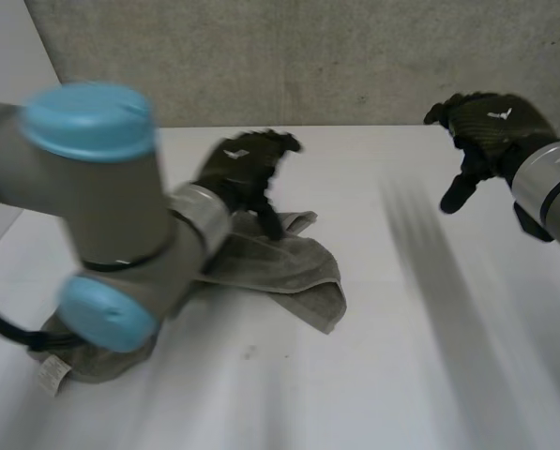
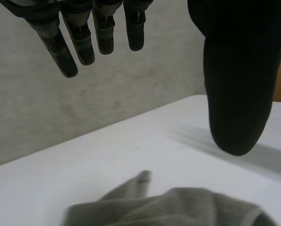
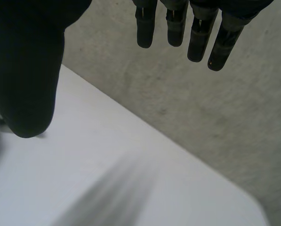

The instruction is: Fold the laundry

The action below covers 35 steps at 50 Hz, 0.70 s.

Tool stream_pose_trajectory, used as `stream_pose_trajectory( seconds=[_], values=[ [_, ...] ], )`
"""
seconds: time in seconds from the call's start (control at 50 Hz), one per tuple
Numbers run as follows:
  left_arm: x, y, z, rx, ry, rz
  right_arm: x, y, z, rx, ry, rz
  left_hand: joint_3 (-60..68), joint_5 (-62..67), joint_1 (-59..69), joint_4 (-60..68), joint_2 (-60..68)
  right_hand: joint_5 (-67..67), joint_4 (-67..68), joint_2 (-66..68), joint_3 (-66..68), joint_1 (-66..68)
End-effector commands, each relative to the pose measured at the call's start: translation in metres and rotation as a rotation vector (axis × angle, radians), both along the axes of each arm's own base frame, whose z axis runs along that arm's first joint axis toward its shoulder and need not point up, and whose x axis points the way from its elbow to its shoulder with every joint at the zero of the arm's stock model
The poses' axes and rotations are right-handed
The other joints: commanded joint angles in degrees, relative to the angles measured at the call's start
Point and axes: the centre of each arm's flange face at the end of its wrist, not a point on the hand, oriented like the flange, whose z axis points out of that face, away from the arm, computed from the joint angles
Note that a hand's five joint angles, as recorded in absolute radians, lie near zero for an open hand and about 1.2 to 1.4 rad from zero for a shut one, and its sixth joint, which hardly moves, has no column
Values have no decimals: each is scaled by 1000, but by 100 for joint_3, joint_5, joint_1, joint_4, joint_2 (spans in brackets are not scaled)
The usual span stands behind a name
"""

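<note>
A grey towel lies bunched on the white table, left of the middle, partly under my left arm. My left hand hovers above the towel's far edge with its fingers straight and its thumb spread wide, holding nothing. In the left wrist view the towel lies below the palm, apart from the hand. My right hand is raised over the table's far right side. Its fingers are straight and its thumb stands apart, with nothing between them.
A concrete wall runs along the table's far edge. The towel's near corner with a white label lies by the table's left front. My left arm reaches across the left side of the table.
</note>
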Motion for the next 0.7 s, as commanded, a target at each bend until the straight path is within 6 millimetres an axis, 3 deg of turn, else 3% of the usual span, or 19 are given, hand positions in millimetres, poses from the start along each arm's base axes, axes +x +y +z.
stream_pose_trajectory(
  seconds=[0.02,0.04,0.08,0.1,0.14,0.16,0.2,0.24,0.5,0.7],
  values=[
    [74,-21,7,53,-30,187,24,19,-35,179,-132,47,24,41,-11,26,32,-385,-339,-311,-226,-211],
    [74,-21,7,53,-30,188,32,27,-42,200,-119,75,24,41,-11,26,32,-385,-339,-311,-226,-211],
    [95,-26,-1,87,-47,247,39,34,-49,216,-104,97,41,58,6,43,48,-385,-339,-311,-226,-211],
    [95,-27,-1,87,-47,247,39,34,-49,216,-104,97,41,58,6,43,49,-385,-339,-311,-226,-211],
    [116,-34,-10,119,-59,311,50,40,-68,242,-88,127,175,192,140,177,183,-385,-339,-311,-226,-211],
    [116,-34,-10,119,-59,312,50,40,-68,242,-88,127,175,193,141,178,183,-385,-339,-311,-226,-211],
    [137,-44,-20,154,-72,380,58,41,-86,251,-84,147,276,293,241,278,283,-385,-339,-311,-226,-211],
    [147,-48,-25,173,-77,407,63,42,-93,248,-87,161,493,510,458,495,501,-385,-339,-311,-226,-211],
    [190,-67,-54,307,-51,435,88,47,-141,278,-71,204,949,966,914,951,957,44,89,118,202,218],
    [196,-59,-68,368,-55,442,92,32,-155,199,-77,141,932,950,898,935,940,1508,1553,1582,1666,1681]
  ],
)
